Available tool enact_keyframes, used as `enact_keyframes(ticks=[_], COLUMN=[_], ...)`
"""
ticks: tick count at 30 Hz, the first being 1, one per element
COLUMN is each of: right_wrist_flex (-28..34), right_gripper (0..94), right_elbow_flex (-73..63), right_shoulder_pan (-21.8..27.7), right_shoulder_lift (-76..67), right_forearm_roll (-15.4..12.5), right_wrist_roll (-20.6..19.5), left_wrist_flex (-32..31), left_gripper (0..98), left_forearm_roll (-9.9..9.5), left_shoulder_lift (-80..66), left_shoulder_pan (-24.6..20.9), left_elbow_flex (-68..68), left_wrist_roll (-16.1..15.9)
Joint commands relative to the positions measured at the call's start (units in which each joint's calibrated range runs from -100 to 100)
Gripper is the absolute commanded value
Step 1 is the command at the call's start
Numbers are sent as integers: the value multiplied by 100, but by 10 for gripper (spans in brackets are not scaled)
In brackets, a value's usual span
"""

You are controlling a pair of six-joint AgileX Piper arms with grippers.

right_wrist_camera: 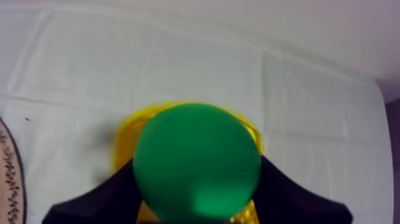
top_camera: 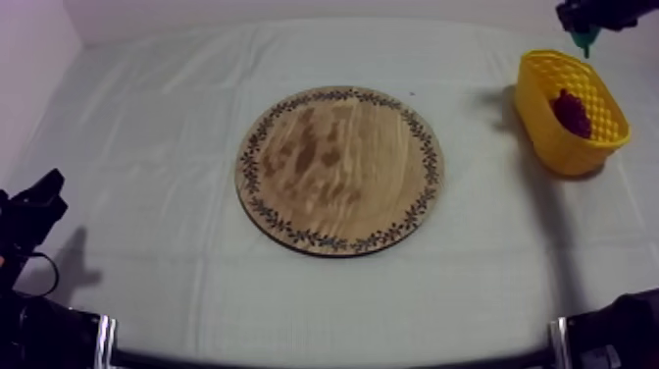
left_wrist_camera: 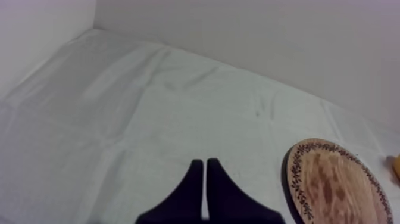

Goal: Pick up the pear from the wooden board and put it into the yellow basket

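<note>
The pear (right_wrist_camera: 196, 161) is off the wooden board and up in the air, pinched between the two black fingers of the right gripper (right_wrist_camera: 197, 182), which press against its sides. From the right wrist view the green fruit hangs directly over the yellow basket (right_wrist_camera: 124, 136), whose rim peeks out around it.

From above, the pear (top_camera: 586, 40) is a small green tip below the right gripper (top_camera: 588, 29), at the far right of the table, just beyond the far end of the yellow basket (top_camera: 545, 118). I cannot tell from here how high it hangs above the rim. Inside the basket lies a dark red fruit (top_camera: 572, 112); its kind is not clear to me.

The round wooden board (top_camera: 338, 169) with its patterned rim sits in the middle of the grey-white cloth (top_camera: 147, 147), well to the left of the basket, its top bare.

The left gripper (top_camera: 39, 199) sits low at the near left of the table, well apart from the board. Its fingers (left_wrist_camera: 193, 190) lie pressed together in a narrow wedge with nothing between them, and the board (left_wrist_camera: 333, 182) is off to its right.
</note>
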Motion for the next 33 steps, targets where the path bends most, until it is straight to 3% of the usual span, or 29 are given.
enact_keyframes(ticks=[1,10,19,22,28,33], right_wrist_flex=[-262,-953,-1378,-1421,-1795,-2055], right_gripper=[425,424,458,527,691,709], right_elbow_flex=[237,890,1202,1203,1468,1644], right_shoulder_pan=[207,563,706,703,688,615], right_shoulder_lift=[46,407,911,1002,992,817], right_forearm_roll=[-6,-332,-1019,-1229,-1346,-1493], right_wrist_roll=[31,432,1013,1097,1039,1110], left_wrist_flex=[-1,-1,-1,-1,-1,-1], left_gripper=[1,1,1,1,1,1], left_forearm_roll=[2,2,2,2,2,2], left_shoulder_lift=[0,0,0,0,0,0], left_shoulder_pan=[2,2,2,2,2,2], left_elbow_flex=[0,0,0,0,0,0], left_wrist_roll=[-1,-1,-1,-1,-1,-1])
